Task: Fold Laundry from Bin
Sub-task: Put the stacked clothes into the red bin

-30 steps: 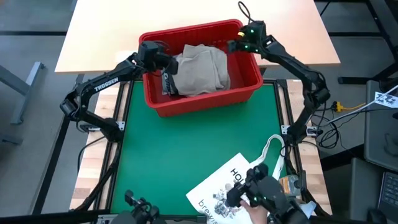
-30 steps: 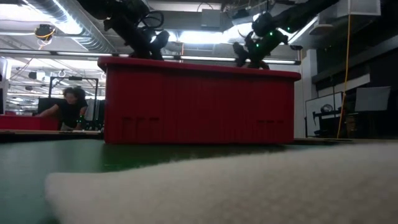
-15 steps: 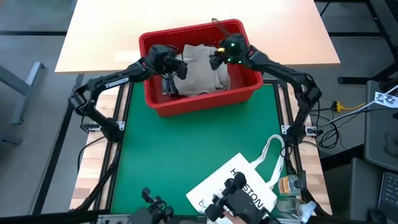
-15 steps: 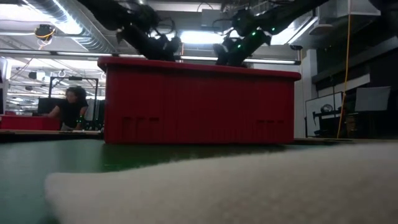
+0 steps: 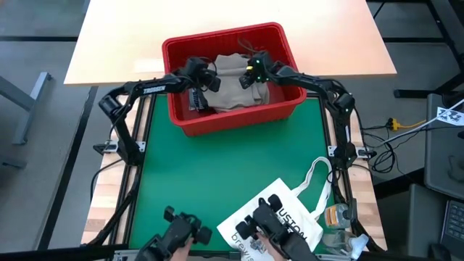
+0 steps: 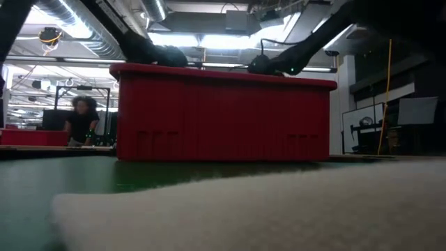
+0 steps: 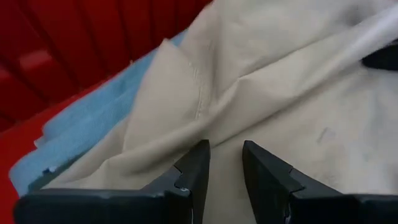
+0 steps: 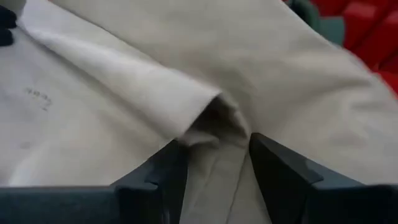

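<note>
Khaki cloth sat between my left fingers (image 7: 202,163), which stood parted with nothing pinched; my right fingers (image 8: 168,171) were also parted, a raised fold (image 8: 214,118) just ahead of them. The tan garment (image 5: 235,83) lay rumpled atop light blue fabric (image 7: 93,118) inside the red bin (image 5: 232,119) on the green surface (image 5: 217,174).

1. A green mat (image 5: 210,174) covers the near part of the table.
2. A pale wooden table top (image 5: 145,29) lies beyond it.
3. A white tote bag (image 5: 297,217) with dark print lies at the mat's near right corner, handles toward the right edge.
4. In the room behind, a person (image 6: 82,118) bends over a bench.
</note>
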You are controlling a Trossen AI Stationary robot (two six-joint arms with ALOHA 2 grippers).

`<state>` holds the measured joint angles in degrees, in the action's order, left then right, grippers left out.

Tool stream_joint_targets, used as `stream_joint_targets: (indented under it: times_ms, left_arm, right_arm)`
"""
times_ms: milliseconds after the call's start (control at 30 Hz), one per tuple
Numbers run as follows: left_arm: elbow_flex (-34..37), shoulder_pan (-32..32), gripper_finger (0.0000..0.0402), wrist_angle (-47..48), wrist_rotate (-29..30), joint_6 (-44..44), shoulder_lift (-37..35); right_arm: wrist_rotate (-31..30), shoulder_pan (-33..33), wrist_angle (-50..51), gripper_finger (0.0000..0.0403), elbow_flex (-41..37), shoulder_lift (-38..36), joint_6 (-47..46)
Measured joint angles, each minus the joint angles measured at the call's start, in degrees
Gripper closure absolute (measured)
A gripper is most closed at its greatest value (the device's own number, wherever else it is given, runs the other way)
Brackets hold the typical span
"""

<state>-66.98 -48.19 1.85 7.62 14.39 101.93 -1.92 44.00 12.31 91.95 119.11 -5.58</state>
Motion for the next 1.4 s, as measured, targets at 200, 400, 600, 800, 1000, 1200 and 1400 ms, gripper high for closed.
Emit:
stream_joint_targets:
  times_ms: [200,400,600,800,1000,1200,1400]
  left_arm:
    - [-0.04,-0.39,0.0308,-0.52,0.12,-0.06,3.06]
    - [0.0,-0.44,0.0308,-1.13,0.28,-0.07,2.19]
    - [0.0,-0.46,0.0308,-2.37,0.38,-0.07,-2.35]
    - [0.0,-0.41,0.0308,-2.38,-3.95,-0.04,-8.36]
    - [0.0,1.44,0.0308,0.19,-16.25,0.09,-12.41]
    - [0.0,5.79,0.0308,7.61,-22.8,-0.03,-12.0]
    - [0.04,9.98,0.0308,16.39,-11.11,-5.93,-11.51]
  right_arm:
    - [-0.02,0.27,-0.26,0.0226,0.08,1.7,-0.01]
    - [0.09,0.27,-2.29,0.0226,-0.13,0.46,-0.09]
    - [-0.14,0.33,-2.36,0.0226,-0.21,-4.69,-0.01]
    - [0.59,0.27,-1.87,0.0226,-0.18,-11.25,0.06]
    - [12.92,-0.12,4.9,0.0226,-0.12,-15.83,-0.13]
    - [19.27,-3.06,14.87,0.0226,-0.12,-15.61,1.6]
    - [12.62,-7.17,20.92,0.0226,-0.12,-12.77,8.25]
